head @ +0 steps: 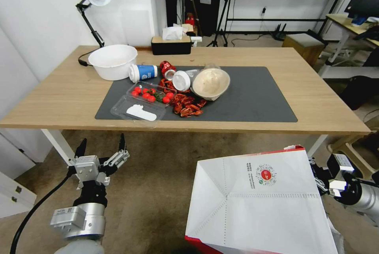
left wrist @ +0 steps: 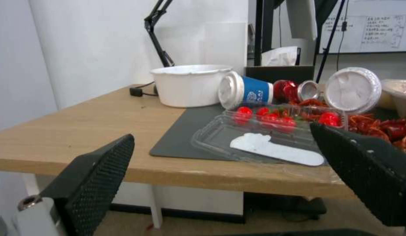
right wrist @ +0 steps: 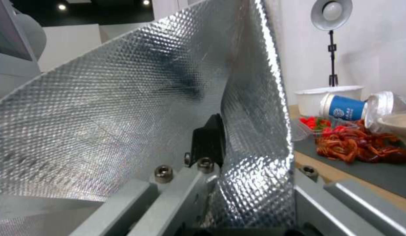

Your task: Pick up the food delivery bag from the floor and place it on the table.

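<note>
Clear tray point(head: 152, 97) holds cherry tomatoes point(head: 147, 95); white bowl point(head: 112, 61) upright.

Your head camera looks forward and down over the table point(head: 71, 100) from high up, taking in the whole dark mat point(head: 252, 100) and the floor point(head: 158, 183) before it. Your left wrist camera sits low, just off the table's near edge, looking level across the top between its own fingertips point(left wrist: 102, 170) at the blue cup point(left wrist: 251, 90) and white bowl point(left wrist: 190, 83). Your right wrist camera is pressed close against the foil lining of the food delivery bag point(right wrist: 137, 108), glimpsing past it the same cup and bowl.
</note>
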Available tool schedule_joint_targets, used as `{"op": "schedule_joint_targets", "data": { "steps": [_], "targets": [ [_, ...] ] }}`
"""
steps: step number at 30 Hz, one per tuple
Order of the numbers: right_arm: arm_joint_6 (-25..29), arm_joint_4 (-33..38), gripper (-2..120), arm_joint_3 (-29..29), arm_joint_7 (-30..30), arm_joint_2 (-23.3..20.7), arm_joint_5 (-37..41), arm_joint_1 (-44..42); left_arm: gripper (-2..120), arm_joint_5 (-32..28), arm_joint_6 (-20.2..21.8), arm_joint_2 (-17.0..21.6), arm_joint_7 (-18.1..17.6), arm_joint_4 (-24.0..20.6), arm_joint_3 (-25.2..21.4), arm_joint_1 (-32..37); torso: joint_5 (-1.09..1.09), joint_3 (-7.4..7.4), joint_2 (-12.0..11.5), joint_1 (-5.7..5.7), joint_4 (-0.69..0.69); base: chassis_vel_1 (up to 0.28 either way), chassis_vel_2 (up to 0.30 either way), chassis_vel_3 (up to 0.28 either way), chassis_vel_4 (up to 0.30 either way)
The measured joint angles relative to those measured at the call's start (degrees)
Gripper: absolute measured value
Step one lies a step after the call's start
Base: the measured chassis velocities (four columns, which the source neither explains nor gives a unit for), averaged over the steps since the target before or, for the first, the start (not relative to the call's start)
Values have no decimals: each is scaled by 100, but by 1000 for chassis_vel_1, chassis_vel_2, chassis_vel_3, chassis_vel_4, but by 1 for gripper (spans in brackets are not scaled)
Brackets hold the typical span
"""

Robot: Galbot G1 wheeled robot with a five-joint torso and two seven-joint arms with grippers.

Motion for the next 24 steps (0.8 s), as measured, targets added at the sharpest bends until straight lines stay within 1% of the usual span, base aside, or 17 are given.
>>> {"op": "schedule_joint_targets", "data": {
  "steps": [7,8,10,11,13,18,20,24],
  "targets": [
    [2,0,0,11,0,-3,1,-10,100,0,6,18,13,0,4,-2,0,123,210,88,0,0,0,0,0],
    [2,0,0,11,0,-3,1,-10,100,0,6,18,13,0,4,-2,0,123,210,88,0,0,0,0,0],
    [2,0,0,15,1,-17,5,-8,100,0,7,23,13,-3,3,2,0,171,294,125,0,0,0,0,0],
    [2,0,0,15,1,-17,5,-8,100,0,7,23,13,-3,3,2,0,171,294,125,0,0,0,0,0],
    [3,0,0,16,3,-21,9,-5,100,0,8,24,14,-7,2,5,0,217,377,161,0,0,0,0,0],
    [5,0,0,16,5,-22,10,-2,100,0,9,24,15,-8,3,7,0,272,480,210,0,0,0,0,0],
    [6,-7,0,14,6,-23,10,6,100,2,10,23,16,-8,2,5,0,327,576,251,0,0,0,0,0],
    [7,-20,0,10,7,-26,10,12,100,4,11,20,17,-7,3,2,0,367,646,280,0,0,0,0,0]
  ]
}}
